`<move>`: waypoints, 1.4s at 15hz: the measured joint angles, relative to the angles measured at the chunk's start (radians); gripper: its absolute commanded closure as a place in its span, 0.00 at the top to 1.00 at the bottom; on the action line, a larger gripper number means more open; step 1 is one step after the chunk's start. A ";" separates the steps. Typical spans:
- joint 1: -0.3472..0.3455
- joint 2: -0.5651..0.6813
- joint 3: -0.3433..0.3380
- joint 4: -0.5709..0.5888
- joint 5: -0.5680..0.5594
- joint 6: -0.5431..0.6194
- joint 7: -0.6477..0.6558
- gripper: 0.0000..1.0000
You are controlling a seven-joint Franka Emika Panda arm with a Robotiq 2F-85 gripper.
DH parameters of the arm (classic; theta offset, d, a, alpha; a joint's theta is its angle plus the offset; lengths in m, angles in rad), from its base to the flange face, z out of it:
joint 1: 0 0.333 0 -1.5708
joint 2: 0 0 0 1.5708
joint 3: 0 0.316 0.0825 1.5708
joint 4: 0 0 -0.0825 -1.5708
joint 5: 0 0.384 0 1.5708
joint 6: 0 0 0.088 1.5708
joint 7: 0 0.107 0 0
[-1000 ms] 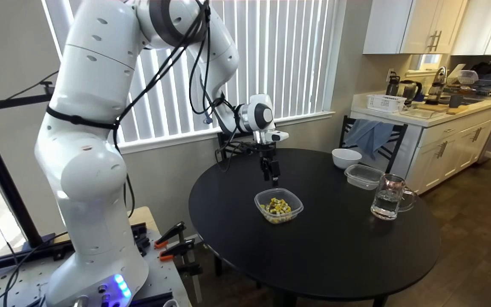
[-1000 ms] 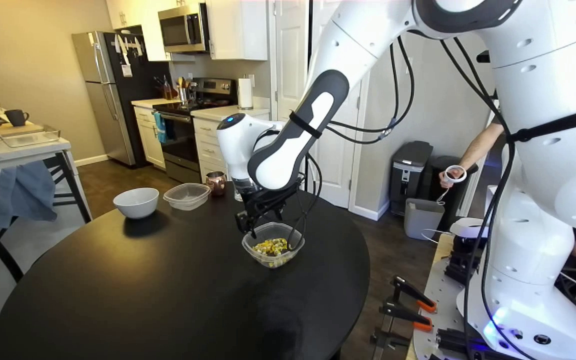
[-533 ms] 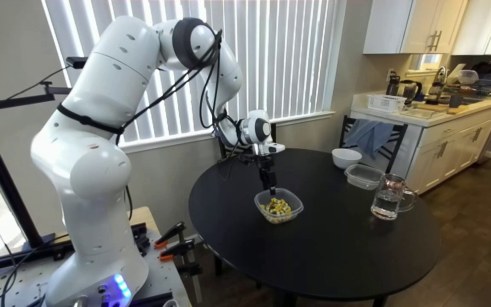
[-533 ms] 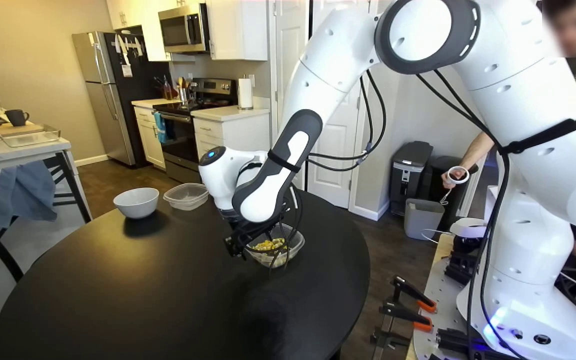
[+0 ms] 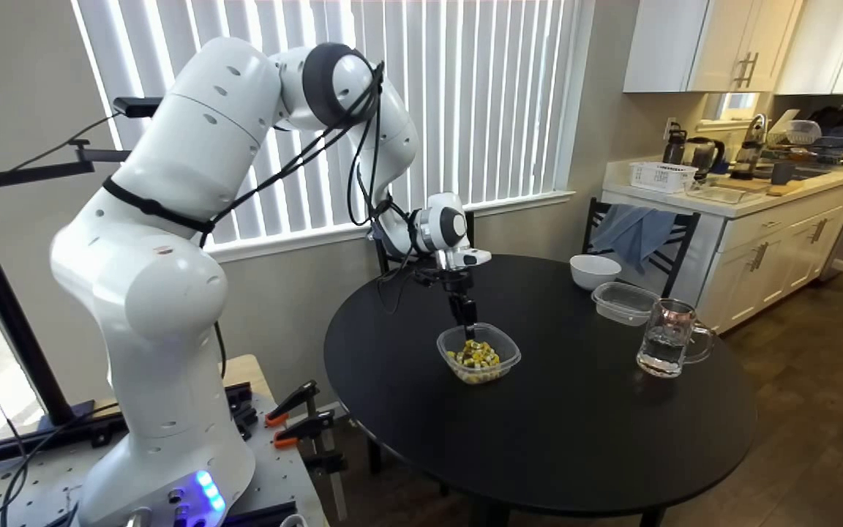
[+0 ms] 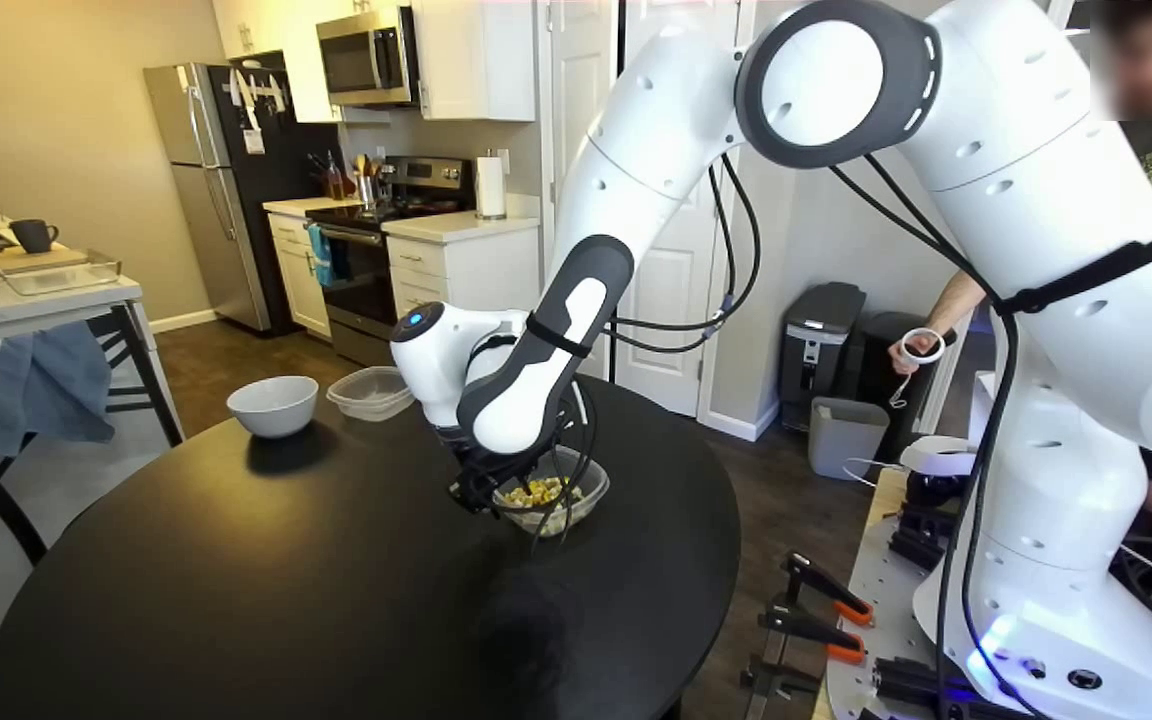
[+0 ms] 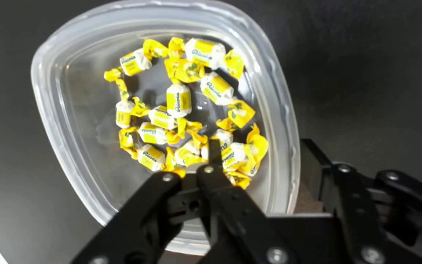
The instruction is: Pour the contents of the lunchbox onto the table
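The lunchbox (image 5: 503, 341), a clear plastic container, sits upright on the round black table (image 5: 575, 439). It also shows in the other views (image 6: 591, 485) (image 7: 86, 95). Its contents, several yellow-and-white wrapped candies (image 7: 179, 101), lie inside it and show in both exterior views (image 5: 477, 356) (image 6: 539, 492). My gripper (image 7: 262, 146) is open and points down at the lunchbox's rim. In the wrist view one finger (image 7: 215, 154) is over the candies inside and the other finger (image 7: 315, 165) is outside the rim. In an exterior view my gripper (image 6: 481, 495) partly hides the lunchbox.
A white bowl (image 5: 594, 272) and another clear container (image 5: 625, 304) stand near the table's far edge. A glass mug (image 5: 661, 344) stands near them. A chair with a blue cloth (image 5: 631, 233) is beside the table. Loose cables (image 6: 581, 440) hang at my wrist.
My gripper has moved down, from above and behind the lunchbox to its rim, mostly in the earlier half second. The lunchbox and its candies have not moved.
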 measured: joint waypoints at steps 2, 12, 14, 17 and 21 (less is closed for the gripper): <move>0.001 0.000 0.000 0.000 0.000 0.000 0.000 0.16; 0.021 -0.010 -0.004 0.006 0.000 -0.028 0.001 0.02; 0.026 -0.036 -0.017 0.017 0.000 -0.027 0.026 0.02; 0.054 -0.120 -0.053 0.021 -0.032 -0.017 0.135 0.02; 0.105 -0.230 -0.075 0.016 -0.164 -0.018 0.382 0.02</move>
